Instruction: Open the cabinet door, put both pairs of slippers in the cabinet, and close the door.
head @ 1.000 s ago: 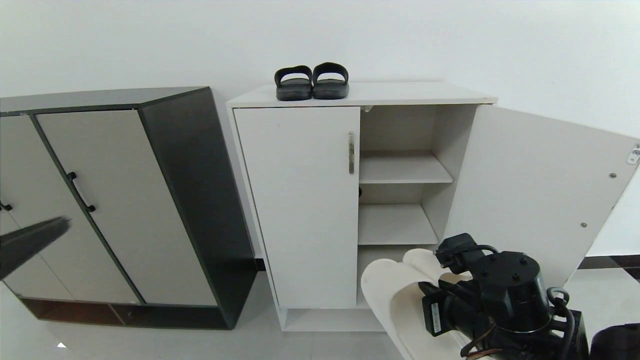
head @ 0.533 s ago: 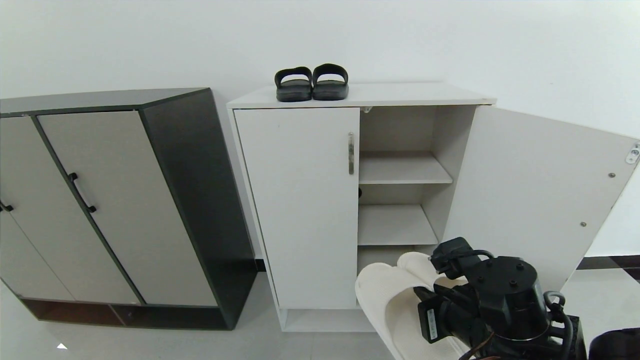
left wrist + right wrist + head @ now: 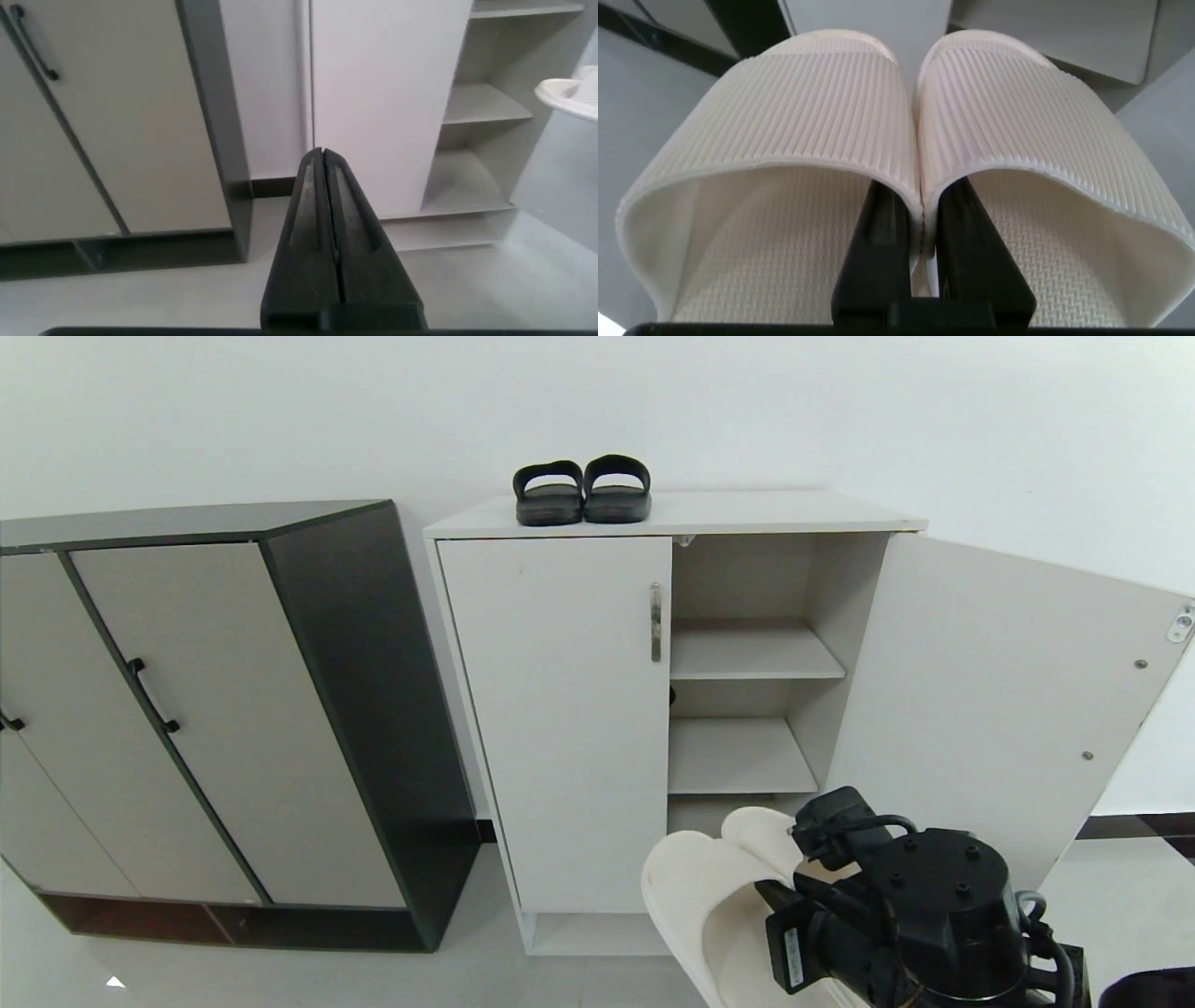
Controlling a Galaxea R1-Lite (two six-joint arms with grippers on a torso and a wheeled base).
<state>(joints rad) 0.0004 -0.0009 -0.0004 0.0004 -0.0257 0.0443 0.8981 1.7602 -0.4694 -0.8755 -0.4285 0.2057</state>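
Since a second ago, the white slippers (image 3: 695,905) are being shifted leftward before the cabinet (image 3: 560,728), pinched together at their inner edges by the right end effector (image 3: 921,233). The left end effector (image 3: 322,168) is being held clenched on nothing. The door (image 3: 999,691) is already opened. Still to be done: both pairs shelved, the black slippers (image 3: 581,490) being left on top, and the door closed.

My left gripper (image 3: 320,155) is matte black; my right wrist (image 3: 943,896), a round black housing with screws (image 3: 967,850), looped cables (image 3: 1055,929), white label (image 3: 793,957).
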